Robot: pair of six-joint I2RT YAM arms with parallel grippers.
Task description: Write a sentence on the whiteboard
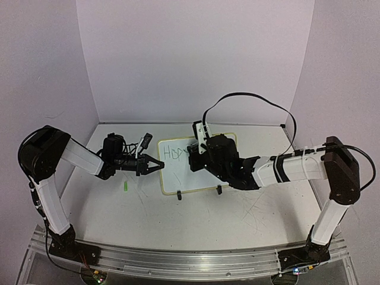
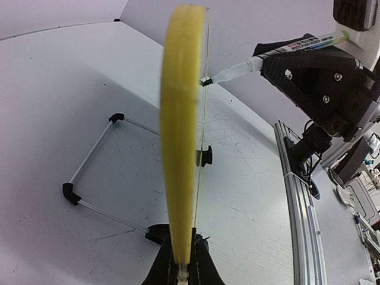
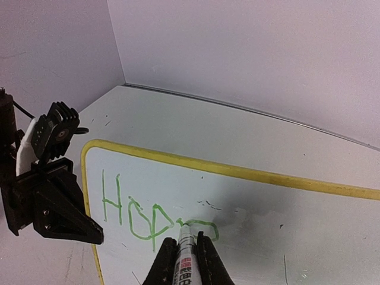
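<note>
The whiteboard [image 1: 178, 175] stands tilted on the table, with two black clip feet [image 1: 178, 195] at its near edge. Its yellow rim [image 3: 237, 171] frames green letters of the sentence [image 3: 139, 214], reading "Hop" plus a partly drawn loop. My left gripper [image 1: 155, 165] is shut on the board's left edge; the left wrist view shows that edge [image 2: 178, 148] end-on between the left gripper's [image 2: 183, 261] jaws. My right gripper [image 3: 184, 246] is shut on a white marker [image 3: 185, 261], whose tip touches the board at the last green loop. The marker [image 2: 285, 50] also shows from the side.
A small green cap [image 1: 126, 187] lies on the table left of the board. A wire stand [image 2: 89, 160] with black corners sits behind the board. Purple walls close the back and both sides. A metal rail [image 1: 190, 258] runs along the near edge.
</note>
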